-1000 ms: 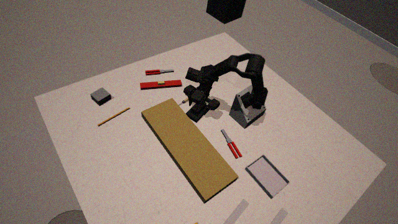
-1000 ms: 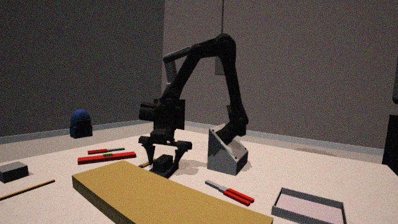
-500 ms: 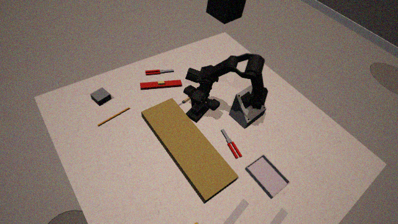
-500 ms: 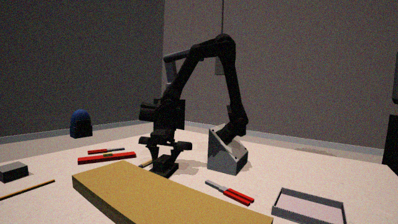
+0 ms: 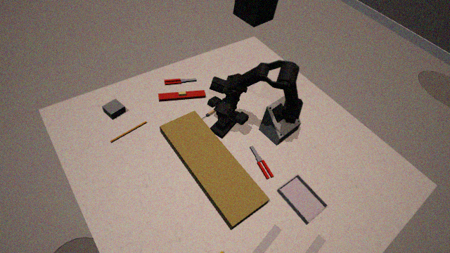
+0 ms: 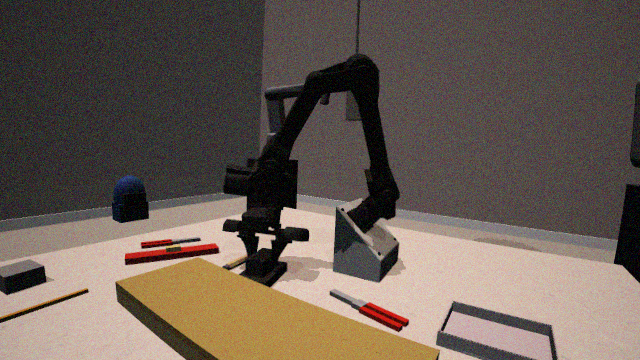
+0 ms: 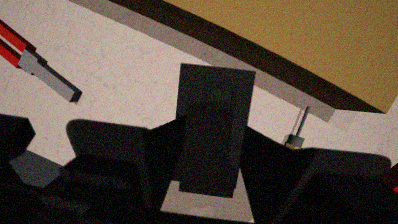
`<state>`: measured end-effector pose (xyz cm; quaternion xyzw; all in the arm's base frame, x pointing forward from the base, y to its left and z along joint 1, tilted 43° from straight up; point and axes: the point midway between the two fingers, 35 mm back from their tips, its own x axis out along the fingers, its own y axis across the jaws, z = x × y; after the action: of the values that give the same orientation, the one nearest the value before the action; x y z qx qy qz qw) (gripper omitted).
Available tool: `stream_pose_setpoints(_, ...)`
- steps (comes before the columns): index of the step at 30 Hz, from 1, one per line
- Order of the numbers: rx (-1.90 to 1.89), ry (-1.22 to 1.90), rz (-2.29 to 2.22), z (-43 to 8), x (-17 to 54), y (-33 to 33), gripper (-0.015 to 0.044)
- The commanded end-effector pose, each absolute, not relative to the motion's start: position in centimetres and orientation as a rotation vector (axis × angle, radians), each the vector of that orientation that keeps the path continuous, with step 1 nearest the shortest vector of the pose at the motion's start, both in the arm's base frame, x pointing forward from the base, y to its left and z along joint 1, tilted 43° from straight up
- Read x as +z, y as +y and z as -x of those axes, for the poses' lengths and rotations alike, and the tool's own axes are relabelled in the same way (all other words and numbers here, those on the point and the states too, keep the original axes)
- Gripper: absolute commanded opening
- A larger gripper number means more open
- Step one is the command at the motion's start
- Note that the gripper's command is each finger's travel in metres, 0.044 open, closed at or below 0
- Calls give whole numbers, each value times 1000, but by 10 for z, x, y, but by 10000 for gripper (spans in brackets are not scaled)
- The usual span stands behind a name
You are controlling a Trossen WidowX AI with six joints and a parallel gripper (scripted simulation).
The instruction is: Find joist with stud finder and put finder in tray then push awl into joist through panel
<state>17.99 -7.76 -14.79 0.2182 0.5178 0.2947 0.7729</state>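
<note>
The black stud finder (image 5: 221,129) (image 6: 267,276) (image 7: 217,85) stands on the table beside the far end of the tan floor panel (image 5: 211,165) (image 6: 240,310) (image 7: 300,35). My gripper (image 5: 226,113) (image 6: 263,256) (image 7: 211,122) is low over it and shut on its raised block, one finger on each side. The awl (image 5: 211,113) (image 6: 235,262) (image 7: 296,141) lies beside the stud finder, partly hidden by the gripper; its thin tip points toward the panel. The tray (image 5: 292,207) (image 6: 502,316) holds nothing. The joist is hidden.
Red-handled pliers (image 5: 265,169) (image 6: 382,316) (image 7: 31,59) lie between panel and tray. A red level (image 5: 172,96) (image 6: 172,254), another red-handled tool (image 5: 173,81) (image 6: 157,244), a grey block (image 5: 114,107) (image 6: 22,275) and an orange stick (image 5: 129,131) (image 6: 45,304) lie beyond the panel.
</note>
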Motion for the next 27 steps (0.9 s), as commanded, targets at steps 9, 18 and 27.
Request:
stream_pose_setpoints(9, 633, 1121, -474, -183, -117, -112, 0)
stream_pose_setpoints(18, 634, 1121, -474, -178, -73, -146, 0)
stream_pose_setpoints(27, 612, 1136, -491, -189, -75, -156, 0)
